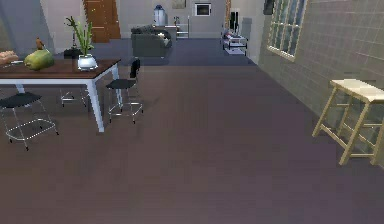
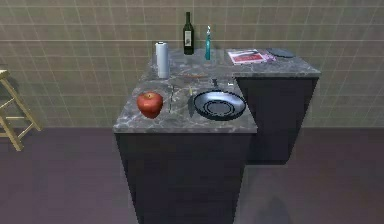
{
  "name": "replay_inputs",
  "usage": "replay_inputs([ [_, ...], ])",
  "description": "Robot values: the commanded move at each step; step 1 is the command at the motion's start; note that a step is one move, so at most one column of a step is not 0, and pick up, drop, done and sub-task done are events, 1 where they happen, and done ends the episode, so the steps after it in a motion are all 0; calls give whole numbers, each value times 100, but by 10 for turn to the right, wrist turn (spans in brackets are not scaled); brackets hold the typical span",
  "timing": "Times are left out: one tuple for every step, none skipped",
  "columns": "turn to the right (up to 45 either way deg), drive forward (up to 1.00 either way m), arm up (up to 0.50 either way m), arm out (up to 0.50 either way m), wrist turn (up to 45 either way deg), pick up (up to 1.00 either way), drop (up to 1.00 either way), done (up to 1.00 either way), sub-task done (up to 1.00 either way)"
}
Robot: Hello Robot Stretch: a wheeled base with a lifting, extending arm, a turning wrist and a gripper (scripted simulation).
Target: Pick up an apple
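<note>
One red apple (image 2: 150,103) sits close to the near edge of the desk (image 2: 180,120), beside a dark pan (image 2: 218,104), likely handy for a reach from this side; the gripper's state I cannot tell

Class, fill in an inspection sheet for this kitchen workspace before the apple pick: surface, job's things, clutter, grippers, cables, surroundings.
Surface: dark marble counter, L-shaped, against a tiled wall.
Job's things: red apple on the counter's nearer section, toward its left end.
Clutter: frying pan beside the apple; paper towel roll, dark bottle, teal bottle, red book, dark plate farther back.
Grippers: nothing seen.
Cables: nothing seen.
Surroundings: wooden stool, dining table with a potted plant, window.
</note>
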Motion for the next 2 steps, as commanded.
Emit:
replay_inputs([
  [0,0,38,0,0,0,0,0,0],
  [0,0,0,46,0,0,0,0,0],
])
